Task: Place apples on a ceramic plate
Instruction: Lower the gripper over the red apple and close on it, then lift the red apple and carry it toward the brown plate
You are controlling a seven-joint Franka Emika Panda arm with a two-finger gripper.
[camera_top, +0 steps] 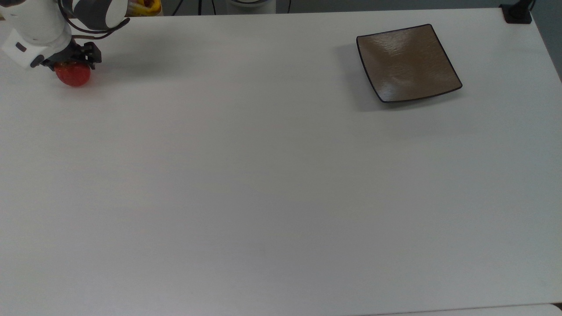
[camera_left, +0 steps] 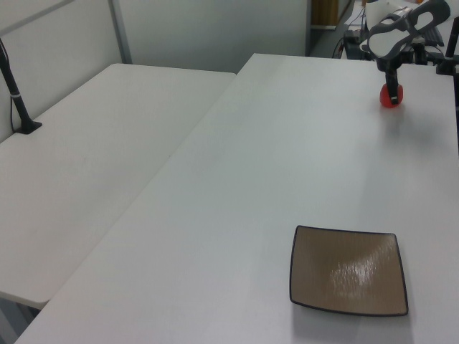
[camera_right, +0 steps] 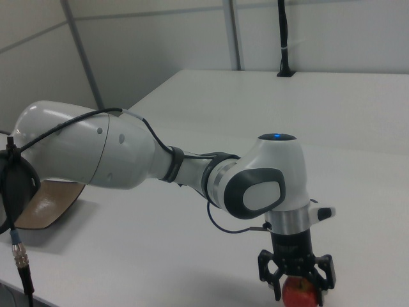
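Note:
The small red apple rests on the white table near the top view's far left edge. It also appears at the left view's upper right and at the right view's bottom edge. My gripper hangs straight over it, open, a black finger on each side with a gap to the fruit. The square brown ceramic plate lies far off at the top view's upper right with nothing on it. Its edge peeks from behind my arm in the right view.
A wide stretch of bare white table separates apple and plate. A second table adjoins at the left view's left, with a black post on it. Yellow clutter sits beyond the top view's upper-left table edge.

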